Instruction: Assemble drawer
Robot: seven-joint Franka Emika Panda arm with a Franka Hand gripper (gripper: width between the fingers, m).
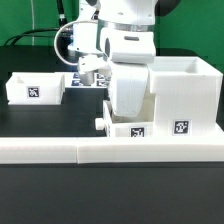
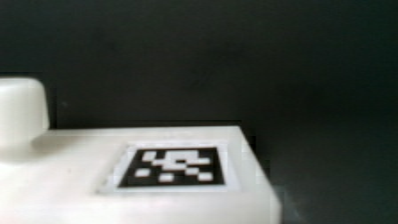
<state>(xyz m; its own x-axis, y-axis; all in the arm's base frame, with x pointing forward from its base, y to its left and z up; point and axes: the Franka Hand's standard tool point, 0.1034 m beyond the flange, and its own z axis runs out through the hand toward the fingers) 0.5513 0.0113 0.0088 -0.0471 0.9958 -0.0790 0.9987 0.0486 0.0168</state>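
The tall white drawer housing (image 1: 186, 92) stands at the exterior view's right, with a tag on its front. One knobbed tray (image 1: 128, 130) lies against the housing's lower left side, knob (image 1: 100, 124) toward the exterior view's left. My gripper (image 1: 129, 108) hangs straight down onto this tray; white on white hides its fingers. In the wrist view the tray (image 2: 107, 170) fills the lower part very close, with its tag (image 2: 178, 168) and its knob (image 2: 18, 108); no fingers show. A second tray (image 1: 35, 88) sits apart at the exterior view's left.
The long low white L-shaped bar (image 1: 110, 150) runs along the front of the black table, right in front of the tray and housing. Cables and the arm's body hang behind the gripper. Black tabletop (image 2: 267, 60) shows beyond the tray.
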